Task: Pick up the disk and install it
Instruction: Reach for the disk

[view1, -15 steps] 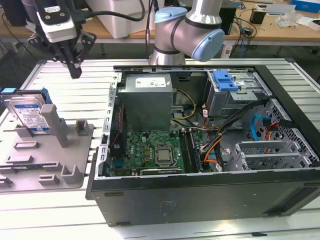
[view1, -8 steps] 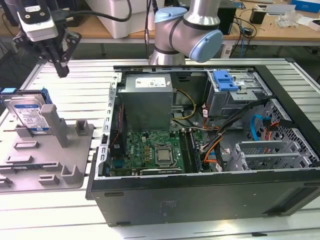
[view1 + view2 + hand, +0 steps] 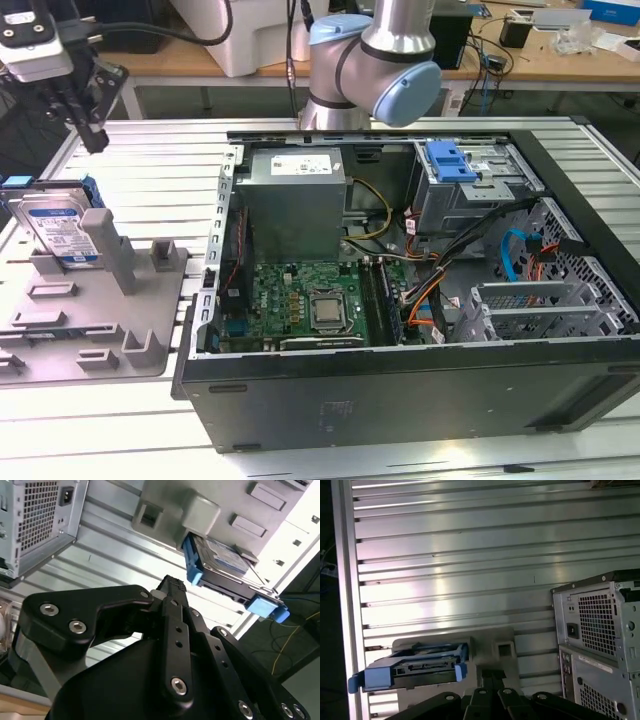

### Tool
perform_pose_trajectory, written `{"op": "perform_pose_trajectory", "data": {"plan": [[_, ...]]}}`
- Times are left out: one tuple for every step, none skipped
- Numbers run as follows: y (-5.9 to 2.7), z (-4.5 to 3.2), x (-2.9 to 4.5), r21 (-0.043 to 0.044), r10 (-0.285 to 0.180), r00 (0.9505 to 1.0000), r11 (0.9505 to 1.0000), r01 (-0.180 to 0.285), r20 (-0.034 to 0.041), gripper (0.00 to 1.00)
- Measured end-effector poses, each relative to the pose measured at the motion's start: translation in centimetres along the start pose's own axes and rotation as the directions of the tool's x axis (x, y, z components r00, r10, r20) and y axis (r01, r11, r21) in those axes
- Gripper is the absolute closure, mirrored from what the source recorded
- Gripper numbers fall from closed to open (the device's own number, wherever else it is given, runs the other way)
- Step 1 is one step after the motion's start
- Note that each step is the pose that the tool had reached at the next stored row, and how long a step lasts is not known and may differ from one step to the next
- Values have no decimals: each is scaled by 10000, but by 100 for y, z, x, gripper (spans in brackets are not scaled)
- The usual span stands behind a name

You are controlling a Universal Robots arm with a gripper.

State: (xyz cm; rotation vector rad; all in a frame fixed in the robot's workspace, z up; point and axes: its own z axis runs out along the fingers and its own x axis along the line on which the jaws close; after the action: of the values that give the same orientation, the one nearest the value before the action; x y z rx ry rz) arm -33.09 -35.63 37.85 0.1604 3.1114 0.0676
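Gripper [image 3: 96, 141] at upper left of the exterior view, fingers pressed together, empty, poised above and apart from disk [image 3: 55, 228]. Disk upright in grey holder [image 3: 140, 345] at the exterior view's left, beside open computer case [image 3: 400, 400] on slatted table [image 3: 150, 160].

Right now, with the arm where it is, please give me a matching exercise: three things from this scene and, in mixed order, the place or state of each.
Things:
1. disk
2. pincer
3. computer case

Places or states:
a. lies open on the table
b. stands in the grey holder
c. in the air, apart from the disk

Pairs: 1-b, 2-c, 3-a.
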Motion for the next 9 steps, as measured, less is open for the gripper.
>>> {"op": "perform_pose_trajectory", "data": {"plan": [[3,2,33,0,4,10000,10000,-4,0,89],[6,5,67,0,8,10000,10000,-8,0,89],[10,7,100,0,13,10000,10000,-13,1,89],[13,9,137,1,19,10000,10000,-19,0,89],[17,12,174,1,24,10000,10000,-24,1,89],[19,15,207,0,27,10000,10000,-27,2,89],[22,17,240,1,31,10000,10000,-31,1,89],[26,20,282,1,36,10000,10000,-36,2,89],[29,22,316,2,41,10000,10000,-41,1,89]]}}
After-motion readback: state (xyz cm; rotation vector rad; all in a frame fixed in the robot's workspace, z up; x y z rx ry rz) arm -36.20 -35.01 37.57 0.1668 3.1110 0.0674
